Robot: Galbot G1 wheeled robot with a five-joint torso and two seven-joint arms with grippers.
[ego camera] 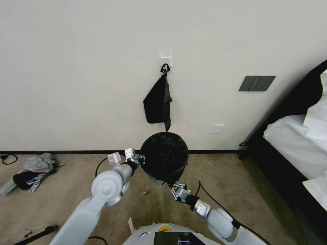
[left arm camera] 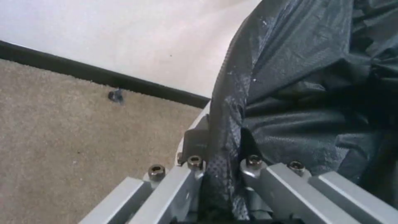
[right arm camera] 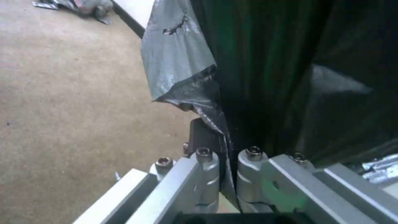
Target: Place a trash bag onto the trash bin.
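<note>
Right gripper (ego camera: 174, 186), nearest the robot's body, has its metal fingers (right arm camera: 207, 161) drawn narrow on a thin fold of the glossy black plastic trash bag (ego camera: 164, 157), at the near edge of the bag's open mouth; in the right wrist view the film runs down between the two pads, with a silvery flap turned outward just above them. Left gripper (ego camera: 140, 159), a little farther out and on the robot's left side of the bag, is likewise closed to a narrow slit on the bag's edge, and the left wrist view shows a wrinkled strip of film (left arm camera: 224, 130) pinched between its fingers (left arm camera: 195, 146). Between the two grippers the bag's mouth is spread into a round opening with a dark interior. A sliver of the cream-white plastic trash bin (left arm camera: 195, 119) shows at the bag's edge in the left wrist view; the rest is hidden by film. Around lies tan carpet (ego camera: 102, 170). Beyond, against the white wall (ego camera: 85, 68), a flat matte black bag bundle (ego camera: 157, 102) hangs from a clip. Far to the left on the carpet sits a pale grey-pink plastic wad (ego camera: 39, 163).
</note>
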